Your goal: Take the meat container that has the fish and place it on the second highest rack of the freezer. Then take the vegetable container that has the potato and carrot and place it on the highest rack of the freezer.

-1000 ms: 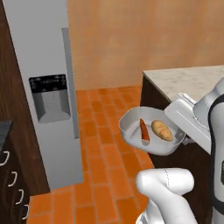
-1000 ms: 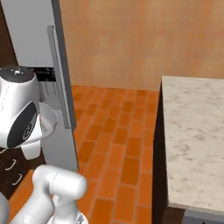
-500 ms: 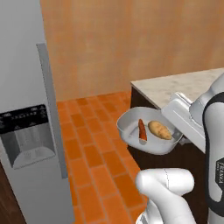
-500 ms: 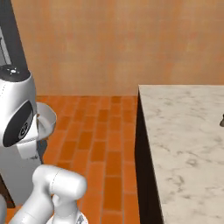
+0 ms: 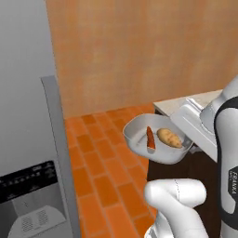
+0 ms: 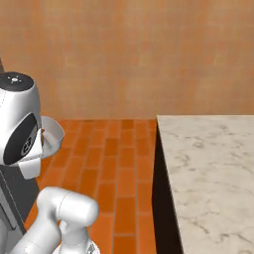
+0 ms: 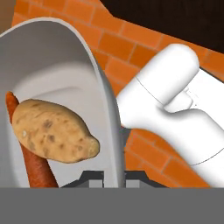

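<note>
We cannot see the finger tips clearly: in the hand view the gripper (image 7: 114, 177) sits at the lower edge, its tips straddling the rim of the vegetable container (image 7: 65, 65), one on each side of the thin wall, so it appears clamped on that rim. In the left base view the hand is masked by the white wrist housing, and in the right base view the container (image 6: 52, 134) is mostly hidden behind the arm's dark-jointed head, with just a curved grey edge showing. The freezer (image 5: 28, 139) is cut off at the left and bottom of the left base view; we see its light-grey door, a long grey handle (image 5: 60, 148) and part of the dark dispenser panel (image 5: 29, 181).

The container (image 5: 139, 135) is a shallow light-grey bowl held in the air above the orange brick floor (image 5: 97, 158), between the freezer and the counter. Inside it lie the tan, speckled potato (image 5: 169, 138) and the thin orange-red carrot (image 5: 150, 138), side by side and touching in the hand view, where the potato (image 7: 52, 131) overlaps the carrot (image 7: 37, 168).

The marble-topped counter (image 6: 208, 163) stands to the right, well apart from the freezer
</note>
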Tool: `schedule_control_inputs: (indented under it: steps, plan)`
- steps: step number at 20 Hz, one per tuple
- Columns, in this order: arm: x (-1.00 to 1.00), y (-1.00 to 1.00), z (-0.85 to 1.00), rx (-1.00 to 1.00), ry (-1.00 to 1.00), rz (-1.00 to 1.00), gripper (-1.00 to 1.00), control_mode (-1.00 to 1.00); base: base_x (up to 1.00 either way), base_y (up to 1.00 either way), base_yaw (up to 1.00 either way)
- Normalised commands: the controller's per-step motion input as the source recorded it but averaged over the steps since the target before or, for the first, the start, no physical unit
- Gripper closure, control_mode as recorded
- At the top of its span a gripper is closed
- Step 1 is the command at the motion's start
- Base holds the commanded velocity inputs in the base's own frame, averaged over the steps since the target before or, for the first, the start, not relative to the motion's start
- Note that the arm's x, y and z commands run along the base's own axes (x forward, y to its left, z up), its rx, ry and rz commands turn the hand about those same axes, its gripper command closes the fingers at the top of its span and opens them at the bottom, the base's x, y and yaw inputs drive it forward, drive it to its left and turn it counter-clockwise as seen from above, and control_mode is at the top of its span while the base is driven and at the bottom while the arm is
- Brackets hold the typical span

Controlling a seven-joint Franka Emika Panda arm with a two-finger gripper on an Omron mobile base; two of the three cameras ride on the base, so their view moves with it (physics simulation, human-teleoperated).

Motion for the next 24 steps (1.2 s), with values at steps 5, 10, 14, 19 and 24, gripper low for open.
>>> schedule_control_inputs:
  steps: [5, 10, 14, 19, 24]
  plan:
    - [0.00, 0.00, 0.00, 0.00, 0.00, 0.00, 1.00, 1.00, 1.00, -0.26, 0.04]
    - [0.00, 0.00, 0.00, 0.00, 0.00, 0.00, 1.00, 1.00, 1.00, -0.51, 0.31]
    - [0.00, 0.00, 0.00, 0.00, 0.00, 0.00, 1.00, 1.00, 1.00, -0.07, 0.44]
    - [0.00, 0.00, 0.00, 0.00, 0.00, 0.00, 1.00, 1.00, 1.00, 0.00, 0.47]
    - [0.00, 0.00, 0.00, 0.00, 0.00, 0.00, 1.00, 1.00, 0.82, 0.00, 0.67]
